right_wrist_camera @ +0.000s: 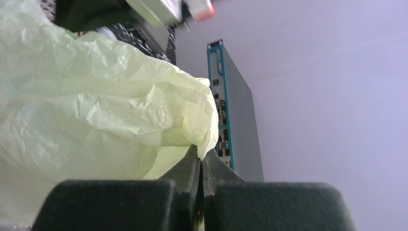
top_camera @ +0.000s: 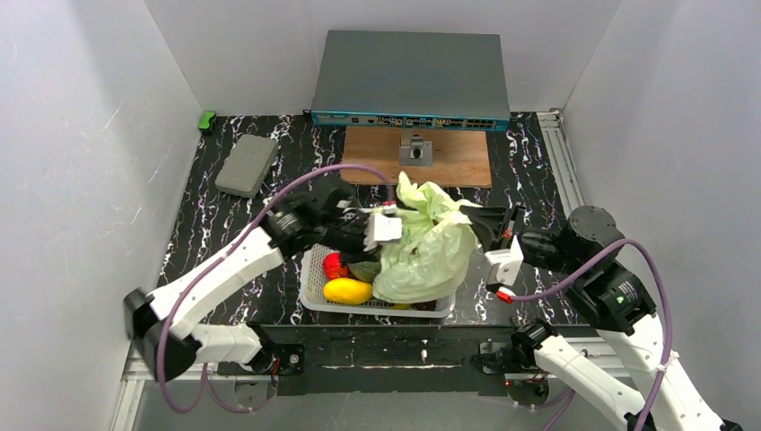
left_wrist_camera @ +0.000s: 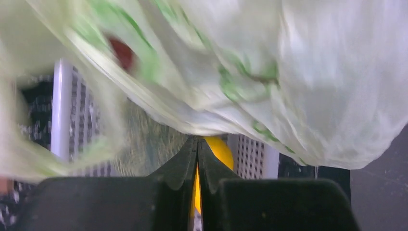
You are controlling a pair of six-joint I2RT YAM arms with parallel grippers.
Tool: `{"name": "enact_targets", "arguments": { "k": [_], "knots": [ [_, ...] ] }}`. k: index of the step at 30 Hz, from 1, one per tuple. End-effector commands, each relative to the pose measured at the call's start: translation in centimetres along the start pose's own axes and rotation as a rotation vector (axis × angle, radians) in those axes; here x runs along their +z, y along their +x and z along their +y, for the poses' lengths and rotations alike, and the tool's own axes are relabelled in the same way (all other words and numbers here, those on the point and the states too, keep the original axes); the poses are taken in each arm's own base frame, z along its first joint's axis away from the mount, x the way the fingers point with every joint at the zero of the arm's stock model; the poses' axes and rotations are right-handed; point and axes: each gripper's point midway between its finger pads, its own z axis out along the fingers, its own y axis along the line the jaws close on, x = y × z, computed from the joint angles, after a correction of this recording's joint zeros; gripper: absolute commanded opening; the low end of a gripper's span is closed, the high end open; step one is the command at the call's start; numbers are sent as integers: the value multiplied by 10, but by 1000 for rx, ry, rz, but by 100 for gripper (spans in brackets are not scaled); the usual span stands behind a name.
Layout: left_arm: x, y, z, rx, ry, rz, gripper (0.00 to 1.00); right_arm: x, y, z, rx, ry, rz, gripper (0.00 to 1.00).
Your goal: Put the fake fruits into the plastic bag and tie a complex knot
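Observation:
The pale-green plastic bag (top_camera: 422,244) hangs crumpled over the right half of the white basket (top_camera: 313,285), held only by my right gripper. My left gripper (top_camera: 391,225) is shut at the bag's left edge; in the left wrist view its tips (left_wrist_camera: 197,140) meet right at the film of the bag (left_wrist_camera: 298,72). My right gripper (top_camera: 483,227) is shut on the bag's right corner, and a fold of the bag (right_wrist_camera: 96,106) is pinched at its tips (right_wrist_camera: 202,155). In the basket lie a red fruit (top_camera: 335,265), a yellow mango (top_camera: 347,290) (left_wrist_camera: 220,149) and a green netted melon (top_camera: 365,269) (left_wrist_camera: 144,144).
A grey network switch (top_camera: 408,81) (right_wrist_camera: 228,110) stands at the back, with a wooden board (top_camera: 458,160) and a small metal fixture (top_camera: 415,151) in front of it. A grey block (top_camera: 246,164) and a small green object (top_camera: 207,118) lie at the back left.

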Motion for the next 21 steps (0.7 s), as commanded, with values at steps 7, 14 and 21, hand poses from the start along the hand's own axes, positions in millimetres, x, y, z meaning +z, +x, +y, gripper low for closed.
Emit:
{"name": "enact_targets", "arguments": {
  "k": [7, 14, 21],
  "knots": [
    [-102, -7, -27, -21, -185, -133, 39, -22, -16, -7, 25, 100, -13, 1],
    [-117, -90, 25, -49, -211, -219, 98, -11, -24, -4, 21, 52, -81, 1],
    [-55, -109, 35, 41, -131, -206, 98, -5, -30, -8, 21, 37, -124, 1]
  ]
}}
